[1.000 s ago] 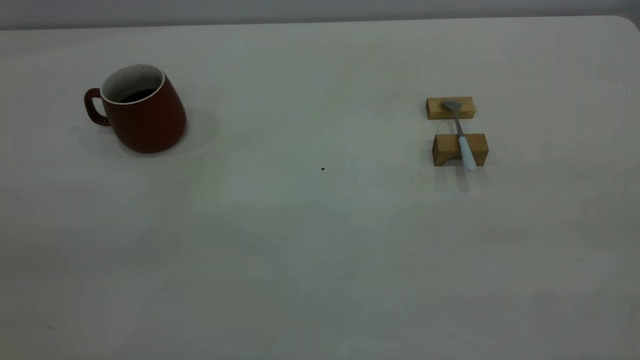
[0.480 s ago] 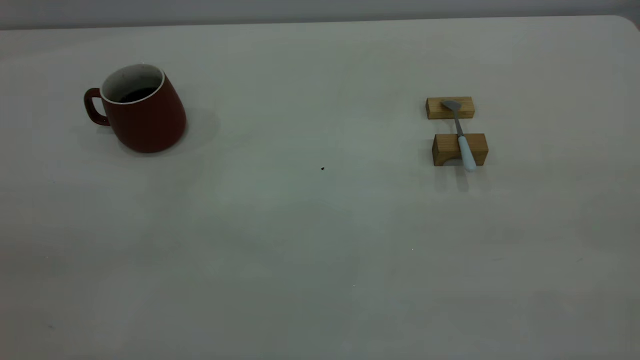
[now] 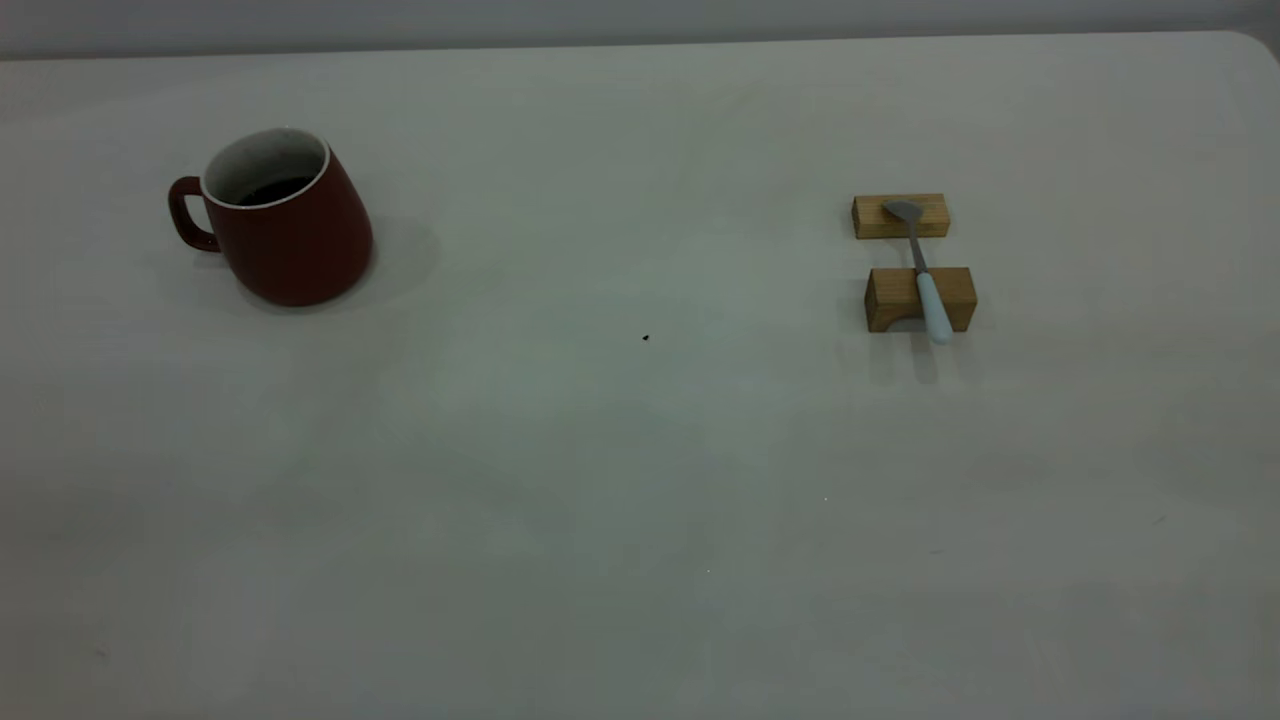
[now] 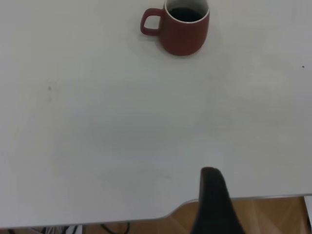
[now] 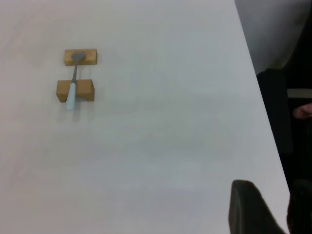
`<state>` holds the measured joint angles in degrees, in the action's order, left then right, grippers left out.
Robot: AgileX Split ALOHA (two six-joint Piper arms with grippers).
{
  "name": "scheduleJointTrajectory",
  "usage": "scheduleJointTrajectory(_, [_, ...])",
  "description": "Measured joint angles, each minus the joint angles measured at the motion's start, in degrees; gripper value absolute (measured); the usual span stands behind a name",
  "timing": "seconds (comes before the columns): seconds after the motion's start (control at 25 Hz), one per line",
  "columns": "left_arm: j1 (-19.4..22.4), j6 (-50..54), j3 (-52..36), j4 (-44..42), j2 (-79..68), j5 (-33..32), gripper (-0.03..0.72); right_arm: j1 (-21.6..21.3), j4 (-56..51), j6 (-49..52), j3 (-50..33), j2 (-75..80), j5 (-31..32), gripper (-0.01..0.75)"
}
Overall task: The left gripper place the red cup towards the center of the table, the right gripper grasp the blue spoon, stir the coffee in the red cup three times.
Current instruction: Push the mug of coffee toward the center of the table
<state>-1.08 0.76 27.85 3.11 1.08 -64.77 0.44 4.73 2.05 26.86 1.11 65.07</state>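
Observation:
The red cup (image 3: 290, 225) stands upright at the far left of the table (image 3: 640, 480), handle pointing left, with dark coffee (image 3: 275, 190) inside. The blue spoon (image 3: 925, 275) lies across two wooden blocks at the right, bowl on the far block, pale handle overhanging the near one. No arm shows in the exterior view. In the left wrist view, a dark part of my left gripper (image 4: 212, 204) hangs over the table's near edge, far from the cup (image 4: 185, 29). My right gripper (image 5: 248, 212) shows only as a dark shape near the table's side edge, far from the spoon (image 5: 73, 87).
The far wooden block (image 3: 900, 216) and the near, notched one (image 3: 920, 298) hold the spoon off the tabletop. A tiny dark speck (image 3: 645, 338) marks the middle. Wooden floor (image 4: 273, 217) lies beyond the near edge, and dark furniture (image 5: 275, 112) stands past the side edge.

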Motion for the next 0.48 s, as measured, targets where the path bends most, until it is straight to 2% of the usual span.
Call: scheduleJointTrajectory(0.48, [0.00, -0.76, 0.00, 4.60, 0.00, 0.43, 0.554, 0.00, 0.00, 0.00, 0.00, 0.00, 0.00, 0.238])
